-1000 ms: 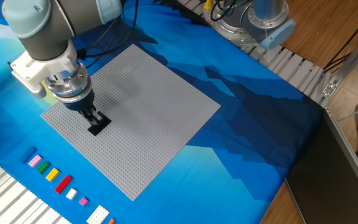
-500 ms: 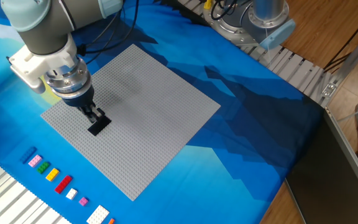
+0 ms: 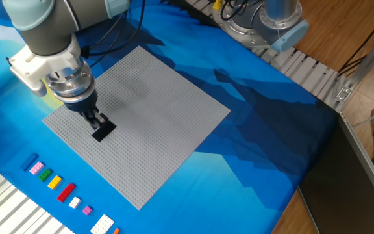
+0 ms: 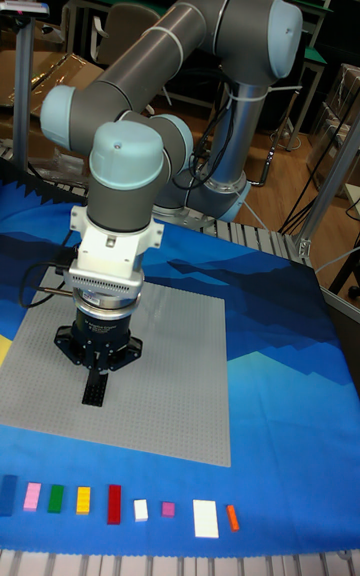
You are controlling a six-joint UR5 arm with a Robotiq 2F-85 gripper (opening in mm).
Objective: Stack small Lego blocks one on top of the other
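Note:
A flat black Lego block (image 3: 103, 132) lies on the grey baseplate (image 3: 154, 110) near its left part, also seen as the black block (image 4: 93, 392) in the tall fixed view. My gripper (image 3: 97, 120) points straight down at the block's far end. Its fingers are drawn together to a narrow tip, gripper (image 4: 98, 373), which touches or hovers just above the block. A small blue block (image 3: 30, 162) lies on the blue cloth at the left end of a row of loose bricks, blue block (image 4: 9, 494).
The row of loose bricks (image 3: 60, 188) runs along the cloth's front edge: pink, green, yellow, red, white and others. The baseplate (image 4: 170, 376) lies flat on the blue cloth. A metal conveyor rail (image 3: 304, 68) and my own base stand at the back right.
The arm and gripper shifted slightly up a second ago, then held still. The black block has stayed in place on the baseplate.

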